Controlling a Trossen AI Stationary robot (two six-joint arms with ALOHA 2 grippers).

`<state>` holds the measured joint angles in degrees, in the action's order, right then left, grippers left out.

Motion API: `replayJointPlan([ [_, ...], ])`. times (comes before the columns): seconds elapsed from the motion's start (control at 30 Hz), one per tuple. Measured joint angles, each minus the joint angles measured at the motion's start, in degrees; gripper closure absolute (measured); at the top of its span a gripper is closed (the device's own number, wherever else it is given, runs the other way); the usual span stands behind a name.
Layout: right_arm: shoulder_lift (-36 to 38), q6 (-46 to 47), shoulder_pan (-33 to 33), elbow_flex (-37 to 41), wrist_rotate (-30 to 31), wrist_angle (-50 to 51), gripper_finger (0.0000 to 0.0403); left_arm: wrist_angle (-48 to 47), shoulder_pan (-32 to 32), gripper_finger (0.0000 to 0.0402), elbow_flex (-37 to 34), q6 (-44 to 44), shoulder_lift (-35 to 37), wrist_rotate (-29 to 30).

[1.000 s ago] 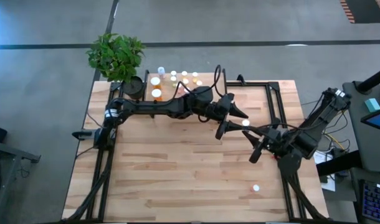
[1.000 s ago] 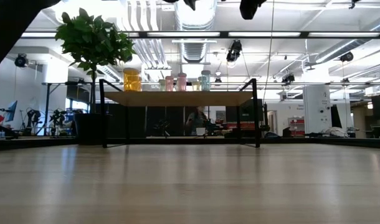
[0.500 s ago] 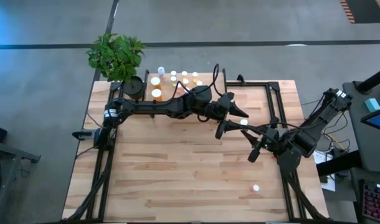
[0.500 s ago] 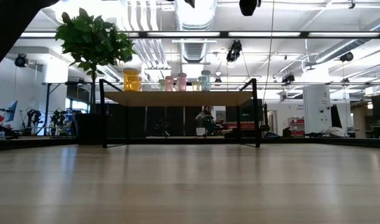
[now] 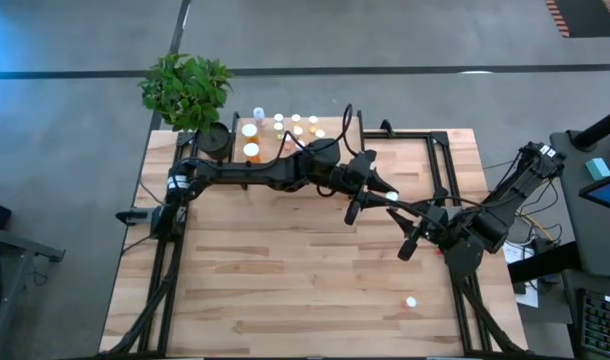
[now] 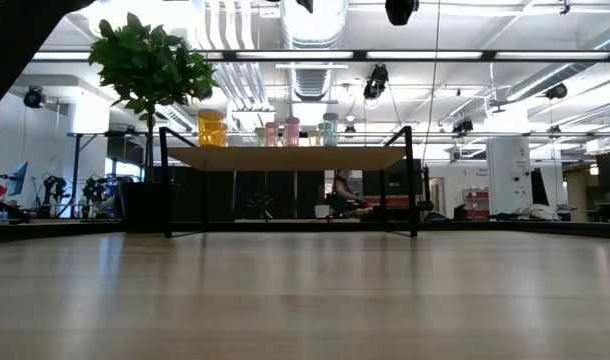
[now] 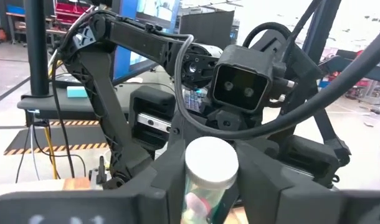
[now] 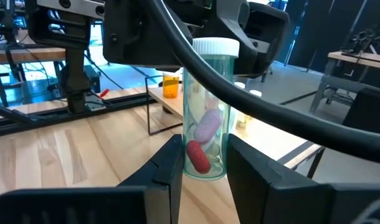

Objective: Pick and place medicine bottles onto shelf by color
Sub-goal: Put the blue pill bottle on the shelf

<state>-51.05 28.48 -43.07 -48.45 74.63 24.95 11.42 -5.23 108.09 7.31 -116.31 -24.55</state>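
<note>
Teal bottle [image 8: 205,121] held mid-air between both grippers, handover above table centre-right. Right gripper [image 8: 202,163] pinches base; left gripper [image 7: 205,186] closing around capped end. Release right only once left grip firm; then carry to shelf [image 6: 285,158].

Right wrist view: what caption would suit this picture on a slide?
Held upright between the right gripper fingers, a teal medicine bottle with a white cap meets the left gripper above the wooden table.

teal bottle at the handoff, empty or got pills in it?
Has pills: the teal bottle shows a red and a pale capsule through its clear wall, between the right gripper fingers.
</note>
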Motion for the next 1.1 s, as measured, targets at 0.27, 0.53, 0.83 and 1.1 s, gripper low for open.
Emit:
replayJointPlan([
  [0.27,0.0,1.1,0.9,0.0,0.3,1.1,0.0302,0.0,-0.1,0.0288,0.0,-0.2,0.0,0.6],
  [0.53,0.0,4.7,3.5,0.0,3.8,2.3,0.0254,0.1,-1.4,0.0288,-0.1,-0.3,0.0,1.0],
  [0.83,0.8,7.1,4.1,0.0,3.3,9.7,0.0217,0.1,-5.2,0.0299,-0.1,-0.2,1.3,0.9],
  [1.1,3.1,31.7,7.8,0.0,-4.5,33.3,0.022,-0.1,-11.3,0.0298,-0.1,-0.2,3.0,1.3],
])
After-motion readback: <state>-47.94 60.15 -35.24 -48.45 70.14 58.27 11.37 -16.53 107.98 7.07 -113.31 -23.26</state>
